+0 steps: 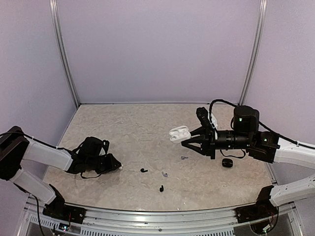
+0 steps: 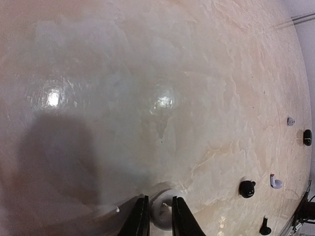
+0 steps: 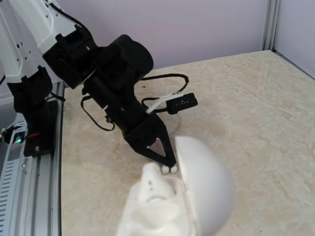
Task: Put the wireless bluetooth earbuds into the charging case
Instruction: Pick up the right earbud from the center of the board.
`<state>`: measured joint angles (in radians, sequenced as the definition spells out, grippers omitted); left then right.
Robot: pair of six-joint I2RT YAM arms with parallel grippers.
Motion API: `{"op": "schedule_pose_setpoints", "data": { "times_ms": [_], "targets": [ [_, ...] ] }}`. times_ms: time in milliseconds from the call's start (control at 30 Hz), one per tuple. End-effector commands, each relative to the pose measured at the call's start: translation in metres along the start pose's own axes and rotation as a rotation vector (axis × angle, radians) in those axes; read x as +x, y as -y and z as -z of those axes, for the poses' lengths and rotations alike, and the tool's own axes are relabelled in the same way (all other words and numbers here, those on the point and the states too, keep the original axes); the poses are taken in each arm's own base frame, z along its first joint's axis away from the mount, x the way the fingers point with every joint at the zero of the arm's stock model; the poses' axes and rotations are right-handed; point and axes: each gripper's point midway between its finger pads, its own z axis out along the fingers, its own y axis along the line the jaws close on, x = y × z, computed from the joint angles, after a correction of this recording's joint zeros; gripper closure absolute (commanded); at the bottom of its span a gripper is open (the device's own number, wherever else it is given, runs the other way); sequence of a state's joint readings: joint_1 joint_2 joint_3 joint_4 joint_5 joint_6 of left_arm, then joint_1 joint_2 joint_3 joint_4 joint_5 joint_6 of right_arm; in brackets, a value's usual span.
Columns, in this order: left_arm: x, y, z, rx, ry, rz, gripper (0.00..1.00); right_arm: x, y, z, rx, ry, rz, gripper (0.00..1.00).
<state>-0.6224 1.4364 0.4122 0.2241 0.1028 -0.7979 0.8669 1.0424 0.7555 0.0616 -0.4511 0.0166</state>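
Note:
My left gripper (image 2: 160, 200) is low over the table, part open around a white earbud (image 2: 165, 212) that rests on the surface; the top view shows that gripper (image 1: 118, 167) at the left. My right gripper (image 1: 183, 138) holds the white charging case (image 1: 179, 132) in the air, with its lid (image 3: 204, 189) open. One white earbud (image 3: 152, 181) sits in a case slot. Two black earbuds (image 1: 143, 170) (image 1: 161, 188) and two lavender earbuds (image 1: 165, 173) (image 1: 184, 158) lie loose between the arms. In the right wrist view its own fingers are hidden under the case.
A black closed case (image 1: 227, 162) lies under the right arm. The left arm (image 3: 118, 88) fills the far left of the right wrist view. The metal table rail (image 1: 162, 216) runs along the near edge, and walls close off the back and sides.

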Motion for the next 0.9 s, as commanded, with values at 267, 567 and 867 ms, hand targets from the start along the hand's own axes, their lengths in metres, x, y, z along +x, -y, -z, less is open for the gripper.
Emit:
{"op": "schedule_pose_setpoints", "data": {
  "times_ms": [267,567,867],
  "targets": [
    [0.009,0.01,-0.008,0.004,-0.036,-0.052,0.84,-0.005,0.004,0.009,0.02,0.017,0.043,1.0],
    [0.0,0.012,-0.001,-0.02,0.0,-0.085,0.95,-0.005,0.004,0.01,0.017,0.021,0.041,1.0],
    [-0.058,0.097,0.062,0.172,0.213,-0.365,1.0,-0.007,0.0,0.01,-0.008,0.026,0.042,1.0]
  ]
}}
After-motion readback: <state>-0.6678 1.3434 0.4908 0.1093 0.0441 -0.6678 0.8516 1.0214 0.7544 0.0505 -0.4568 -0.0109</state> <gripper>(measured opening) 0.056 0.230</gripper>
